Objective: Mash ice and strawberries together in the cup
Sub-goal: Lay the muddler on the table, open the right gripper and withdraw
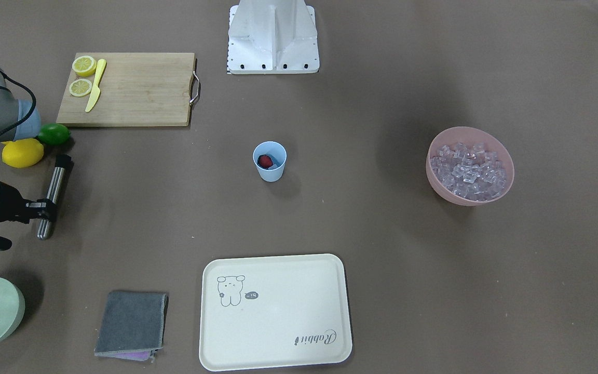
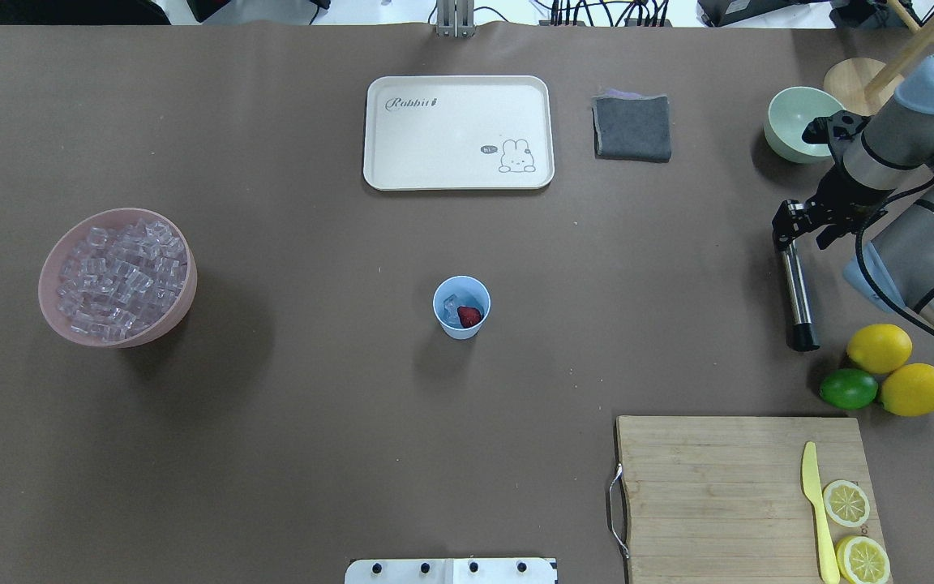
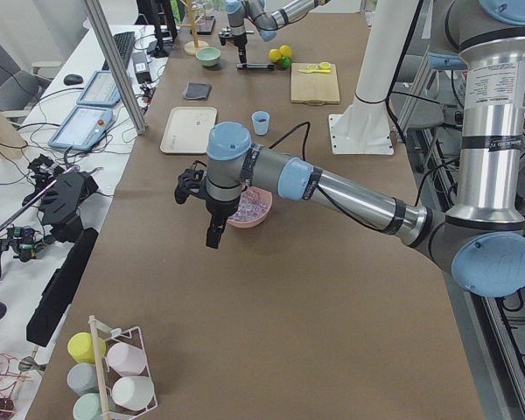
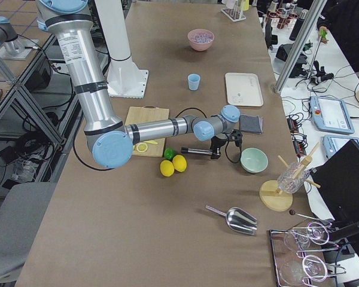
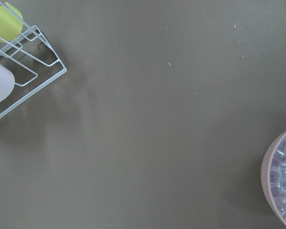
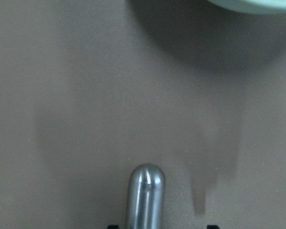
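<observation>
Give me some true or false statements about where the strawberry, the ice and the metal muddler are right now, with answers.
1. The strawberry is inside the light blue cup. True.
2. The pink bowl is empty. False: it is full of ice.
3. The muddler stands upright in the cup. False: the muddler lies flat on the table, at the right gripper.
4. The yellow knife lies on the cutting board. True.
5. The grey cloth sits on the tray. False: the grey cloth lies on the table beside the tray.
</observation>
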`<action>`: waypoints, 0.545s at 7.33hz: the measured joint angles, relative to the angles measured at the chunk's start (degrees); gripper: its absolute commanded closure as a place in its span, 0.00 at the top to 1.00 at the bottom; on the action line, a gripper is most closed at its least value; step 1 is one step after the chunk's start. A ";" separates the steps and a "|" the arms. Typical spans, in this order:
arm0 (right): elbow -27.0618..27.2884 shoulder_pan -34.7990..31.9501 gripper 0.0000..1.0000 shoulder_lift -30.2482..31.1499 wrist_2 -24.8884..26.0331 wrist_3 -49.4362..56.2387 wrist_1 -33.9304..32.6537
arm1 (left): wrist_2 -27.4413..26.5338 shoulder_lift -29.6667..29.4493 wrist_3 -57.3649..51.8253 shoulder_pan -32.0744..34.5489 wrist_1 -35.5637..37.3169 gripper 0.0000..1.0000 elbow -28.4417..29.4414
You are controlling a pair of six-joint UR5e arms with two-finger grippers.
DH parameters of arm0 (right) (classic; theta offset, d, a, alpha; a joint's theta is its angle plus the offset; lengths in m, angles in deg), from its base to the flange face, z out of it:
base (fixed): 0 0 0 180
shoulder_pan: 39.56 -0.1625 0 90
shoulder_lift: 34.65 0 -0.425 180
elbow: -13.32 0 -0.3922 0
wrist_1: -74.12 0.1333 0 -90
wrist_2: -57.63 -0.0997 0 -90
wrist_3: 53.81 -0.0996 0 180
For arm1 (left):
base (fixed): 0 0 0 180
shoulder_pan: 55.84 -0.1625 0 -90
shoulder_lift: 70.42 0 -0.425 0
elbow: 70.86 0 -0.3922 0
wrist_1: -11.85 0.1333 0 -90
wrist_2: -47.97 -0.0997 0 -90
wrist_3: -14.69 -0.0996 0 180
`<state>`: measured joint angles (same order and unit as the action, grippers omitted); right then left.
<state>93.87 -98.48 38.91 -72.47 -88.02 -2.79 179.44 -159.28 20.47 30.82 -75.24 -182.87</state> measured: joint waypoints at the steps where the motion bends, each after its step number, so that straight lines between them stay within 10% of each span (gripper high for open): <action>1: 0.15 -0.61 1.00 -0.29 -0.14 -0.51 0.01 | 0.01 0.00 0.02 -0.02 0.00 0.98 0.08; 4: 4.11 -7.66 1.00 -0.98 -5.51 -0.64 -1.86 | -0.15 -0.77 0.05 -0.20 0.53 0.98 0.80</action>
<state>97.98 -106.15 37.93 -77.98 -88.66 -4.65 179.29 -160.05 20.51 30.63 -74.71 -182.07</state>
